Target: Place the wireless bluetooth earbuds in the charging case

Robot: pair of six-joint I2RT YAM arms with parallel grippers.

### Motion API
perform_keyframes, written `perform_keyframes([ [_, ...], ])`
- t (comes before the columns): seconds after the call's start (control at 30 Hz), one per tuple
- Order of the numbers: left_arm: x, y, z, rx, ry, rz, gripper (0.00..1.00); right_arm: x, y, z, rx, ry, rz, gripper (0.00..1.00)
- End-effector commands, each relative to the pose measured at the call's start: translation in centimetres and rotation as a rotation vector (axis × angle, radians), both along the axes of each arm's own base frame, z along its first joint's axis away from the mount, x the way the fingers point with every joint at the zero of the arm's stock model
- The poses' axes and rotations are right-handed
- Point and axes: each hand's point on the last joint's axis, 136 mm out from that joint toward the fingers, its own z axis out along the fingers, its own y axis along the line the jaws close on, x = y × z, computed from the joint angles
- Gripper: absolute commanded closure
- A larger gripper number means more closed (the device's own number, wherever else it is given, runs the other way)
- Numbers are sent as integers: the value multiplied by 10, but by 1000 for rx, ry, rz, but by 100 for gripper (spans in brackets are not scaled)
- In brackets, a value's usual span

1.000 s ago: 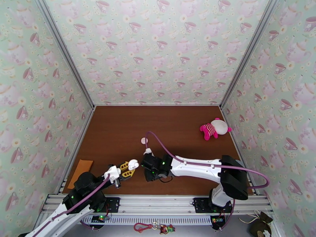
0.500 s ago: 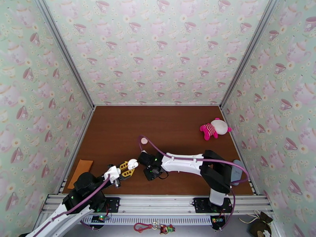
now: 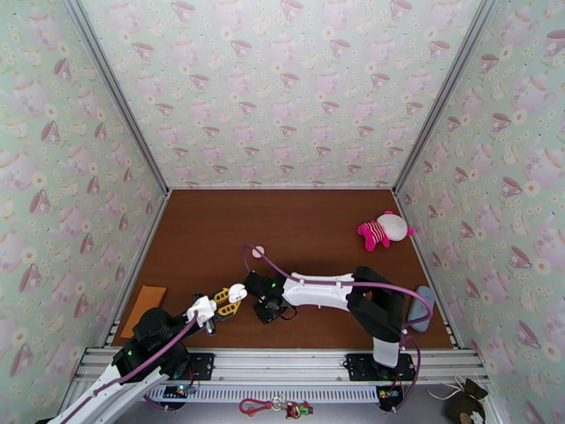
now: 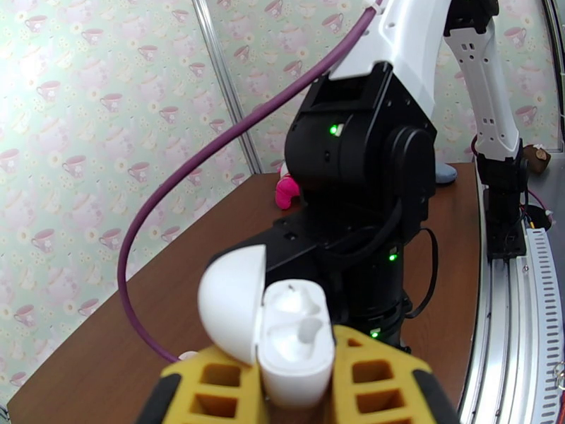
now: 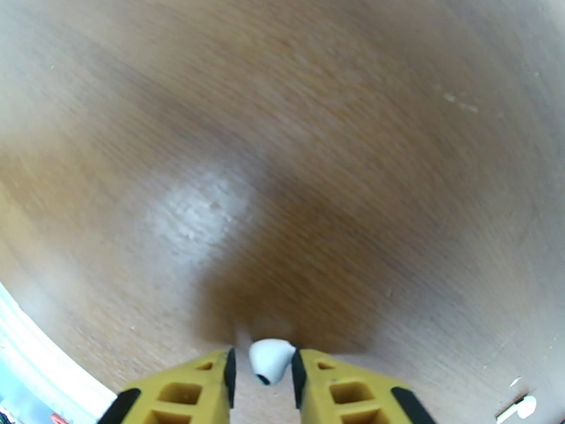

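The right jaws were closed on 1 white earbud (image 5: 272,358), pinched by its rounded head right at their tips, with its dark-ended tip pointing down out of the gap. It looked light, hard and glossy, so likely to squirt out under a hard squeeze. A gentle hold across the head, leaving the stem free to enter a well, seemed the right one.

The left jaws were clamped on the lower body of the charging case (image 4: 296,348), which stood upright between them. Its lid (image 4: 229,305) was hinged open to the left of the jaws and its wells faced up. Whether a well was already filled could not be told. The case looked rigid, smooth and rounded, and apt to twist in the grip if pushed off-centre.

Beyond and to the right of the right jaws, a 2nd earbud (image 5: 519,408) lay on the brown worktop (image 5: 318,136). Far past both jaws sat a pink plush toy (image 3: 383,231).
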Motion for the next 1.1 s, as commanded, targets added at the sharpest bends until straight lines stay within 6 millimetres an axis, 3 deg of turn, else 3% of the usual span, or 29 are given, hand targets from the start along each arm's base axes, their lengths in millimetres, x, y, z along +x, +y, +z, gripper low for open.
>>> perform_keyframes([
  [0.0,2,-1,-5,15,-4,4,100,3,2,-3,-17,-18,19,69],
  [0.23,0,-3,-7,20,0,-14,100,6,-4,-10,-49,-30,-3,72],
  [0.47,-1,-3,-8,23,3,-20,100,11,-22,-12,-126,-40,-134,77],
  [1.07,-3,-6,-11,32,14,-40,100,25,-62,12,-115,-42,-568,91],
])
